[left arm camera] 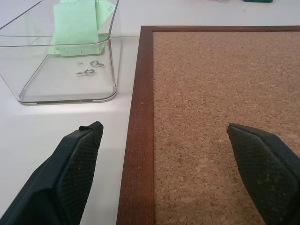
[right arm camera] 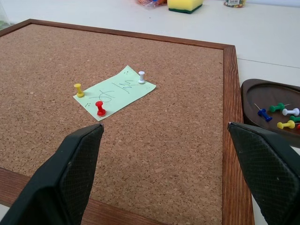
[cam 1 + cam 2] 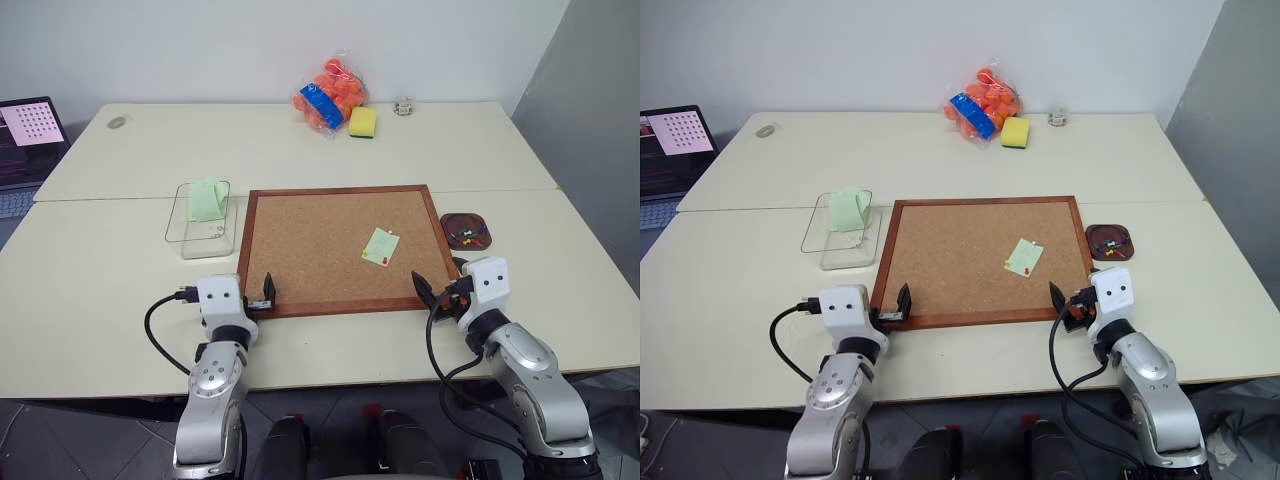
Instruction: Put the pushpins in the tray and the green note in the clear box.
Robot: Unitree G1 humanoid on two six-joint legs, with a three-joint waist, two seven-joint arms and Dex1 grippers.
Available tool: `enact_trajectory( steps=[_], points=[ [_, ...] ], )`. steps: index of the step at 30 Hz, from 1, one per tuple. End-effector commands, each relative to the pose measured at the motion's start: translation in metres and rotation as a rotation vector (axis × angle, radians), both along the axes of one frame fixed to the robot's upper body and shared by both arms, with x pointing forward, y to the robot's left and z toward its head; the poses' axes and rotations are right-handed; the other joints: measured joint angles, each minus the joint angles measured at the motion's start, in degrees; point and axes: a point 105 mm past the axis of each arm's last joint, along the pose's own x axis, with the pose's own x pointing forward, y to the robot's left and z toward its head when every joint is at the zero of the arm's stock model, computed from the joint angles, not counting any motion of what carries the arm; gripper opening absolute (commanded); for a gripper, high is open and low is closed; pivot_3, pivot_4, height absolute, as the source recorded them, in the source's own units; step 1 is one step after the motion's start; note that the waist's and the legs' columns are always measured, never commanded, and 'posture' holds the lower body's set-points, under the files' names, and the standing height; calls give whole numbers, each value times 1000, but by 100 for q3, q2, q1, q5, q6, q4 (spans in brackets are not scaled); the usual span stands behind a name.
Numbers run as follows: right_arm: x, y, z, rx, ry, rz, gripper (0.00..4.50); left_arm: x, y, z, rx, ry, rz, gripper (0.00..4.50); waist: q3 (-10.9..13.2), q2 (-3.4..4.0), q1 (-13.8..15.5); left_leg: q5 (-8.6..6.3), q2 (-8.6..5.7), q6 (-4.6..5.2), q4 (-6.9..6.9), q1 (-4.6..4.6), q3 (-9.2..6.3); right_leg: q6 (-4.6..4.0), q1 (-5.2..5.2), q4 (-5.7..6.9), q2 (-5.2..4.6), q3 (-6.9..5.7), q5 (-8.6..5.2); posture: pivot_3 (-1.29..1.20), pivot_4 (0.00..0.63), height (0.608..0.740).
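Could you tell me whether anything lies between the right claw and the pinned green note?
Nothing visible does. The right claw is open over the cork board, and only bare cork lies between it and the green note, which three pushpins hold down.

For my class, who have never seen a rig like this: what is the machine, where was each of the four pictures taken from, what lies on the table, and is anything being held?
It is a humanoid robot with two arms, each ending in a two-fingered gripper. Two pictures come from its head, looking down; the others come from a camera on each wrist. The left gripper and right gripper are both open and hold nothing. On the table lies a cork board with a green note fixed by three pushpins. Right of it a tray holds more pins. To the left stands a clear box with folded green paper inside. Farther back are a sponge and an orange bag.
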Motion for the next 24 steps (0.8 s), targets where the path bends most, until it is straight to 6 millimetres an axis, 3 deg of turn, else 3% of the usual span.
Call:
enact_trajectory(
  steps=[1, 24],
  points=[
    [0, 0, 16, 2, -68, 1, 4500, -1, 2, 19, 6, -71, 7, 4460, 0, 0, 0, 0, 0, 0, 0, 0, 0, 0, 0, 0, 0, 0, 0, 0, 150, 740],
    [1, -5, 18, -15, -80, -28, 4500, 5, 4, 22, 17, -72, 24, 4460, 0, 0, 0, 0, 0, 0, 0, 0, 0, 0, 0, 0, 0, 0, 0, 0, 150, 740]
  ],
)
